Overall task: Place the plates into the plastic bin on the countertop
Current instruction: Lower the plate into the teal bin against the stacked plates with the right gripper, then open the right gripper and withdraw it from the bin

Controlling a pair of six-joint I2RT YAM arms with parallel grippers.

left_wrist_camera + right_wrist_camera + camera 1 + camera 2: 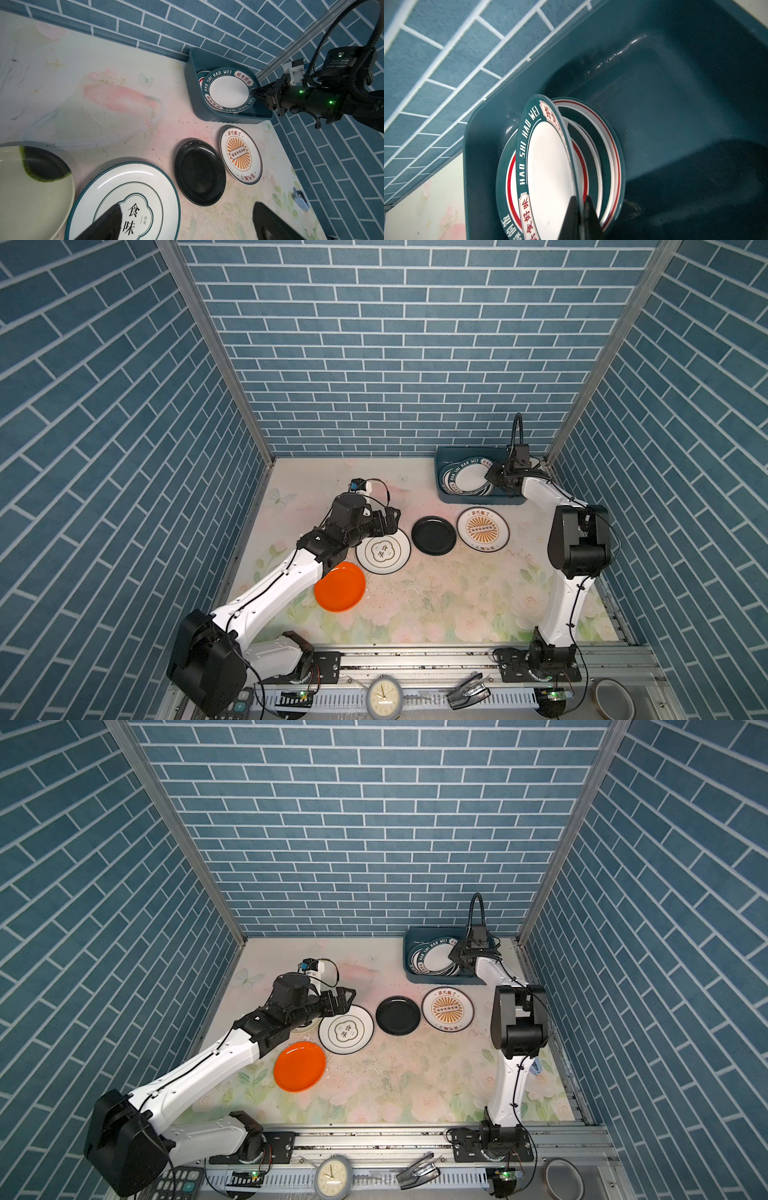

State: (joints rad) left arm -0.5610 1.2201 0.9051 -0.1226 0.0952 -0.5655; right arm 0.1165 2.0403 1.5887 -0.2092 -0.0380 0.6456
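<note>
Right gripper (580, 200) pinches the rim of a teal-lettered plate (548, 166) tilted over other plates (611, 145) inside the bin (675, 93); stiff, glossy and likely breakable, it seems best held by its thin edge.

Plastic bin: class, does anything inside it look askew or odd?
Yes. In the plastic bin, the teal-lettered plate stands tilted, not flat on the plates beneath, because the right end effector pinches its rim.
</note>
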